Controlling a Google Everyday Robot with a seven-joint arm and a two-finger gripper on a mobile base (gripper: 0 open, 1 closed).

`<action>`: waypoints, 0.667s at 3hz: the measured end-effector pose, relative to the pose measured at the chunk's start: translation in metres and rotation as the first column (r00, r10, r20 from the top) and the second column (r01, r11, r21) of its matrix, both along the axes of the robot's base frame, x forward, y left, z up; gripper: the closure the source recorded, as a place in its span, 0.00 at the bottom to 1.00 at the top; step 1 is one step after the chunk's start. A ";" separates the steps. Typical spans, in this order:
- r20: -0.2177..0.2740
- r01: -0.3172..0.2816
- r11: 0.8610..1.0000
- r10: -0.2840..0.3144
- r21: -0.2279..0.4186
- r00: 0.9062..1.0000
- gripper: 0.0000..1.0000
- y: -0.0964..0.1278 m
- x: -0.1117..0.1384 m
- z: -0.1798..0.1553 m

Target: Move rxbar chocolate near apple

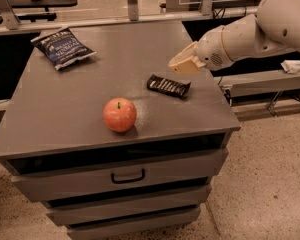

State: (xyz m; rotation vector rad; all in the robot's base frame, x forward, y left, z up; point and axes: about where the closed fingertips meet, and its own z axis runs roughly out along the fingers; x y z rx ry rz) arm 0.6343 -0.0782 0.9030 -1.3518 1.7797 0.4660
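The rxbar chocolate (168,86), a flat dark bar with pale lettering, lies on the grey cabinet top (80,119) toward its right side. The red-orange apple (119,114) stands upright to the bar's lower left, about a bar's length away. My gripper (182,62) hangs over the right part of the cabinet top, just above and behind the bar, apart from it. It holds nothing that I can see.
A crinkled blue chip bag (62,46) lies at the back left of the cabinet top. The cabinet has drawers with a handle (128,176) below. My white arm (260,29) reaches in from the right. Shelving and a rail stand behind.
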 end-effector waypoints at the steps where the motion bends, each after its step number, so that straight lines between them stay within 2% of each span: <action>1: -0.064 0.015 1.000 -0.014 0.016 0.998 0.36 -0.007 -0.012 -0.011; 2: -0.139 0.012 0.999 -0.006 0.042 0.990 0.05 -0.002 -0.021 -0.025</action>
